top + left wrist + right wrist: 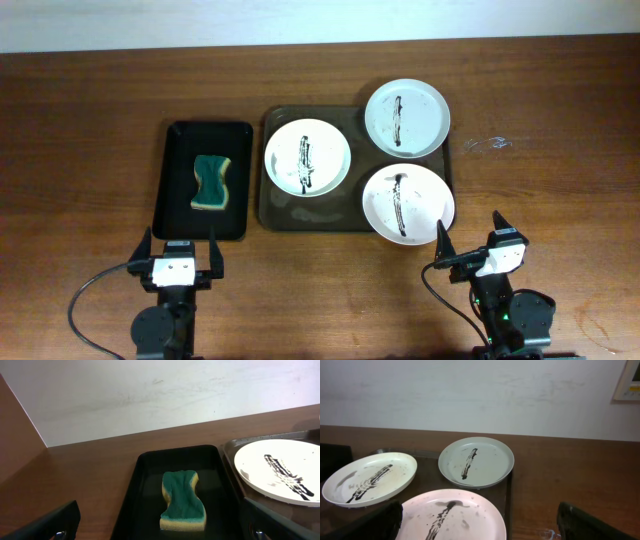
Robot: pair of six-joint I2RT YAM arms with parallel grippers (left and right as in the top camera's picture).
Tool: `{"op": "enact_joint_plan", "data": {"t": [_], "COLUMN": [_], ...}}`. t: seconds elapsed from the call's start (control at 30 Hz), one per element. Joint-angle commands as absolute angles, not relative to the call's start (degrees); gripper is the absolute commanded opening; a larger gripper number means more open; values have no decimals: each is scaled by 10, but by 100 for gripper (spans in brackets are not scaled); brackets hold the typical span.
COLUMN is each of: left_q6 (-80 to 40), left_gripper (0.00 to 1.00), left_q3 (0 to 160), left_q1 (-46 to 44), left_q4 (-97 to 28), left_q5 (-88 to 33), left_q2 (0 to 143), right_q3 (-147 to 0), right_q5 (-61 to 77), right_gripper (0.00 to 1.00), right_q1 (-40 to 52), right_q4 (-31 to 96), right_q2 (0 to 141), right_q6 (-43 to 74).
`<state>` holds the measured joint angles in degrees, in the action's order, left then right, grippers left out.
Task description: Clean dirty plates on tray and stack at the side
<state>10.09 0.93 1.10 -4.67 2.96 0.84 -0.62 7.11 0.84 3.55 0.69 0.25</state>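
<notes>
3 plates on tray, ahead R gripper.

Tray is running crowded: 9 o'clock plate sitting inside, 1 o'clock plate overhanging the far rim, 5 o'clock plate overhanging the near rim. Bare floor is showing around 7 o'clock. Black tray is lying just beside at 9 o'clock, sponge filling its middle. Table is lying open at 3 o'clock. Right gripper, fingers spread, is sitting just beside the 5 o'clock plate.
</notes>
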Motion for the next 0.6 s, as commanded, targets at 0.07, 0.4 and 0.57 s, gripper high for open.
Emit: {"op": "enact_joint_plan", "data": {"t": [0.07, 0.4, 0.57], "left_q6": [101, 58, 58], "left_gripper": [99, 99, 99], "left_q3": [5, 339, 715], "left_q1": [13, 13, 13], "left_q4": [-42, -131, -422], "left_q5": [-22, -19, -54], "left_q2": [3, 328, 631], "right_q3": [-3, -269, -518], "right_q5": [69, 71, 137], "right_gripper": [99, 99, 99], "right_q1": [11, 11, 11], "right_q4": [39, 63, 222], "right_q2": [4, 174, 447], "right_q6": [9, 9, 9]}}
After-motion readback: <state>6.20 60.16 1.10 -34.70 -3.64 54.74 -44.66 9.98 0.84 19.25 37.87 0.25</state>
